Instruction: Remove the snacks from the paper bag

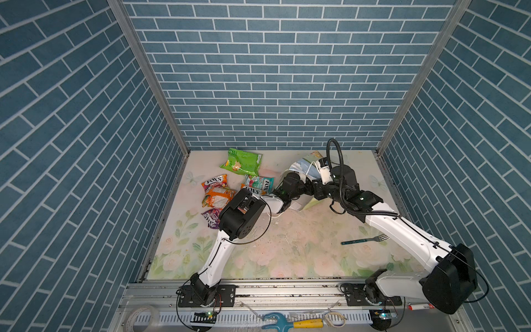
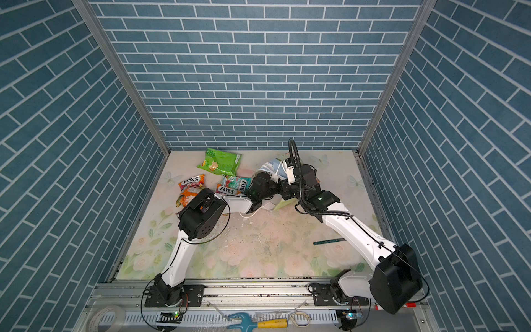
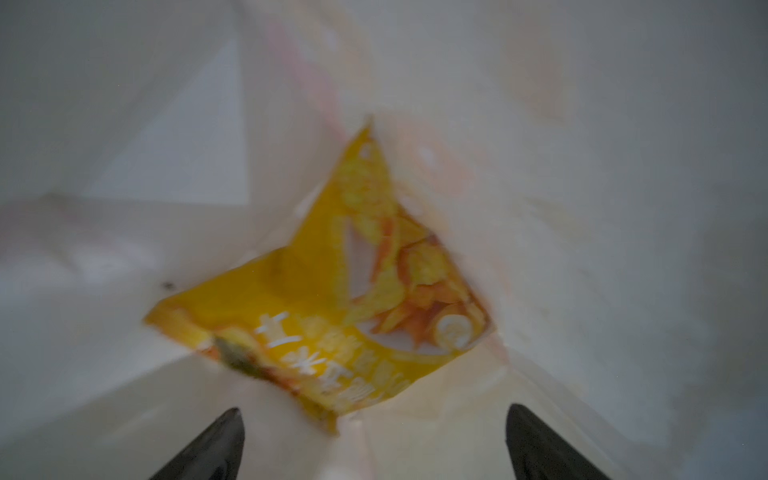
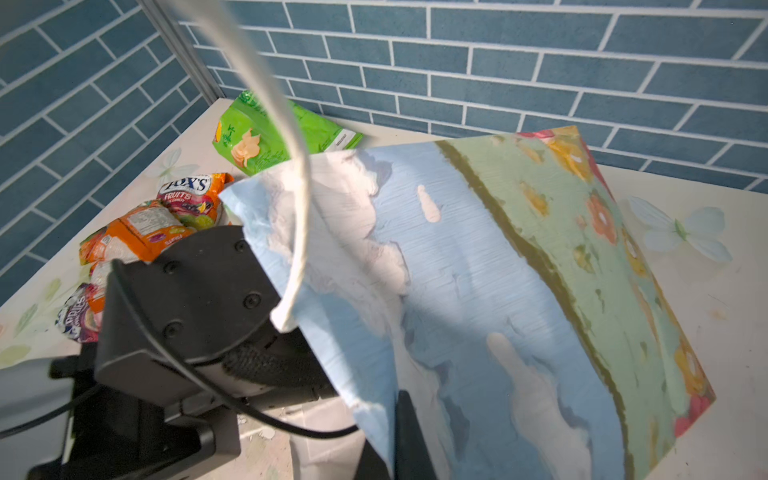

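The paper bag [image 4: 478,266], printed with sky and clouds, lies tilted at the back of the table [image 1: 306,165]. My right gripper [image 4: 392,432] is shut on the rim at its mouth. My left gripper [image 3: 374,415] is open inside the bag, whose white wall [image 3: 582,208] surrounds it. A yellow chip packet [image 3: 340,291] lies just ahead of the fingertips [image 3: 230,419], untouched. Out on the table lie a green chip bag [image 1: 241,162], an orange packet [image 1: 218,198] and several FOX'S packets [image 1: 214,182]. In both top views the left gripper's black body shows at the bag's mouth.
A teal-handled fork [image 1: 365,240] lies on the table under the right forearm. Blue brick walls close in the back and sides. A tape roll [image 1: 142,316] and hand tools [image 1: 290,322] sit beyond the front rail.
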Controlling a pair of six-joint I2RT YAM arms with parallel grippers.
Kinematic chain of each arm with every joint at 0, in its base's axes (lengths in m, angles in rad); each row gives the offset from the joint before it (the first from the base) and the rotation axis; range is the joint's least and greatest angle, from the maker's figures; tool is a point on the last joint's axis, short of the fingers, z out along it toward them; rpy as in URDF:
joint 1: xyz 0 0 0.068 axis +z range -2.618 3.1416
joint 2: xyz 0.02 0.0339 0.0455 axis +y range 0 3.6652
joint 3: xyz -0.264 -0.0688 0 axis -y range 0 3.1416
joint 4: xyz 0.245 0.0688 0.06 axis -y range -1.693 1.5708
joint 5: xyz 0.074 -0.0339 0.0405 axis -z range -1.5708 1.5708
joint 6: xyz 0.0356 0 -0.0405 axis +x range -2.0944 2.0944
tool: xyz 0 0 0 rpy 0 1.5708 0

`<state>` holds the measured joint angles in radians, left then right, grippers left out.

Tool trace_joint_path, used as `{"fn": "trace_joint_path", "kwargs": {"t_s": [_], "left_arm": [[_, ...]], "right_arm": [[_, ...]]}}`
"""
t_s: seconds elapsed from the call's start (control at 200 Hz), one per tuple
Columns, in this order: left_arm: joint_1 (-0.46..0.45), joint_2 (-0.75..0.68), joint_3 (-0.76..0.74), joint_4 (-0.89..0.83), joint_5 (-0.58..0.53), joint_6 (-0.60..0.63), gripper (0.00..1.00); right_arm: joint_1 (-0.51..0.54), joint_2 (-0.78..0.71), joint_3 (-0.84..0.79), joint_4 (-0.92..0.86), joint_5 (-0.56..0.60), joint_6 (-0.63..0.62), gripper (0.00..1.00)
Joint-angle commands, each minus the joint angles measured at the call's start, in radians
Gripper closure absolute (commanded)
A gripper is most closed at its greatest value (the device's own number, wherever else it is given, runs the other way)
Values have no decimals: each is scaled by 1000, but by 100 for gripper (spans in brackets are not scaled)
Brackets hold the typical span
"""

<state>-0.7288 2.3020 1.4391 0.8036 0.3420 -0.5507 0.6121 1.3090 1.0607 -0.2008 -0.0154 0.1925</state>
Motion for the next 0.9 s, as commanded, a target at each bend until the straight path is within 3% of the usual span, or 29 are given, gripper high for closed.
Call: {"fn": "trace_joint_path", "kwargs": {"t_s": [0.0,0.3,0.455,0.74,0.895], "left_arm": [[-4,9,-27,158,122,128,0],[-3,58,-11,206,238,203,1],[-7,56,-6,149,185,225,0],[-18,24,-14,36,70,257,0],[-28,34,38,-49,59,265,0]], "right_arm": [[1,40,41,-63,-141,-81,100],[-14,75,93,-99,-253,-155,100],[-20,73,115,-122,-217,-175,100],[-20,57,129,-135,-31,-205,100],[-20,57,159,-173,-36,-245,100]]}}
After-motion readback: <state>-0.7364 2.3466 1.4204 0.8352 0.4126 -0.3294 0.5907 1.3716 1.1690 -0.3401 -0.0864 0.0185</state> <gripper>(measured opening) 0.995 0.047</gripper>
